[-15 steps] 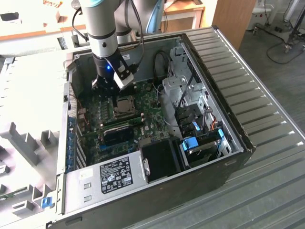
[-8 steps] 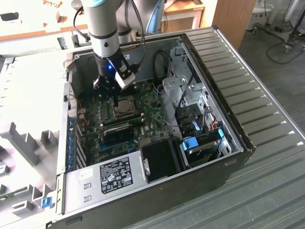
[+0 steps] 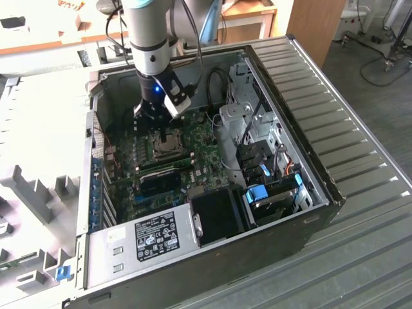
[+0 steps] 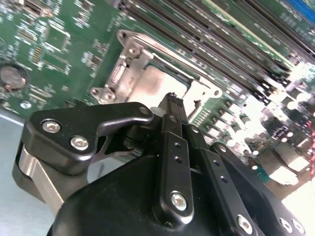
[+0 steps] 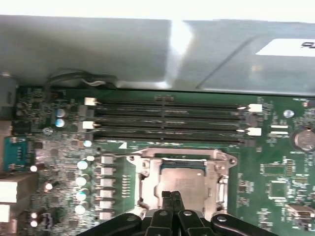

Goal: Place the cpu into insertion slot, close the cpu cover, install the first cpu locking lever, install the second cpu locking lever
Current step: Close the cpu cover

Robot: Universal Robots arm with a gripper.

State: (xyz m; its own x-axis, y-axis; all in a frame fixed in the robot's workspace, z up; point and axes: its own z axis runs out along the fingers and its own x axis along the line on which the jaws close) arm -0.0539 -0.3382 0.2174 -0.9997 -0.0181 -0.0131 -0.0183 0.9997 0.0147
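Gripper point(image 5: 171, 195): I read fingers together in both wrist views, nothing held; cpu point(image 5: 184, 181) directly below tips, just apart; cover point(image 5: 147, 173) lies down, framing it.

The chip point(image 5: 183, 184) is seated, its dull silver-grey top facing up, square and flat inside the socket point(image 3: 168, 144). The socket is a metal-framed mount on the green board, left of centre in the exterior view. The cover point(image 4: 129, 61), a thin silvery frame, lies down flat around the chip, whose top shows through the cut-out.
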